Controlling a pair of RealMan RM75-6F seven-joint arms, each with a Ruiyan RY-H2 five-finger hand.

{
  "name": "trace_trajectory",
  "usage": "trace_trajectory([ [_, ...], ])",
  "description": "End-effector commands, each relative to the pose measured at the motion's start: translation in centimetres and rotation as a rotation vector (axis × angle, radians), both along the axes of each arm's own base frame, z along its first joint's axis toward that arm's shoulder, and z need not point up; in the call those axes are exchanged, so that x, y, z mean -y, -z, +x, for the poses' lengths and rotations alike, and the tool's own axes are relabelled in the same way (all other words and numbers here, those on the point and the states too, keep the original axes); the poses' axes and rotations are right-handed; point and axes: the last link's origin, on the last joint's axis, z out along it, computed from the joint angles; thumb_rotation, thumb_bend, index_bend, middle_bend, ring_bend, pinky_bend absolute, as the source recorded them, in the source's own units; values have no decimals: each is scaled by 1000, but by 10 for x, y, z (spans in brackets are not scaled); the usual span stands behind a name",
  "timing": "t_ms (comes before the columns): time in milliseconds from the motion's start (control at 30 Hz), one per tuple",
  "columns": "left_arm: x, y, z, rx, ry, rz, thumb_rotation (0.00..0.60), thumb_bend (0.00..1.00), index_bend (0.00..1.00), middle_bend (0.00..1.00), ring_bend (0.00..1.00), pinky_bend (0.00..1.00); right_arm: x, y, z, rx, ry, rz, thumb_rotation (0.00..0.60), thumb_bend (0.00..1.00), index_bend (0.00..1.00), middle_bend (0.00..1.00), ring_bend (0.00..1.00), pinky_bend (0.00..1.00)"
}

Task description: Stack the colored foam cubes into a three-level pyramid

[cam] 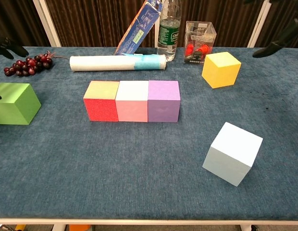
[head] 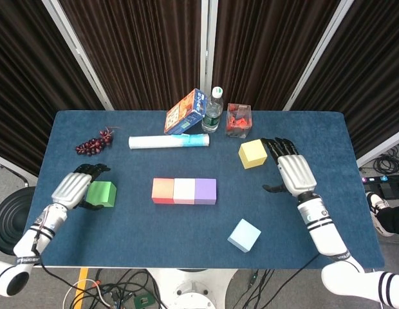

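Between the two hands, the red cube (head: 163, 191), pink cube (head: 185, 191) and purple cube (head: 206, 191) are sitting touching in a row. Right hand (head: 293, 174) is hovering empty, fingers spread, just right of the yellow cube (head: 252, 154), with the light blue cube (head: 244, 235) nearer the robot. Left hand (head: 73, 188) is hovering spread by the green cube (head: 102, 193), not gripping.

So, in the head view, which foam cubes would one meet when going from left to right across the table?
green cube → red cube → pink cube → purple cube → light blue cube → yellow cube
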Motion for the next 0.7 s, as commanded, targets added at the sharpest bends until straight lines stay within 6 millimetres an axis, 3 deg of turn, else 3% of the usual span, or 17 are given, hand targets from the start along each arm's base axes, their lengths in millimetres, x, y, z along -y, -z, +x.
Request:
trace_trajectory([
  [33,-3,6,-6,-38,-19,-7,600,17,144,83,108,88,-3,-3,-7,6,13,2,600,1,0,95,0,0],
  [433,-4,27,-23,-111,-49,-43,600,17,151,109,104,89,-4,-9,-25,19,54,-5,600,1,0,95,0,0],
  [700,-10,32,-27,-100,-62,-26,600,90,253,319,282,144,-5,-9,-34,29,82,-8,600,0,0,96,0,0],
])
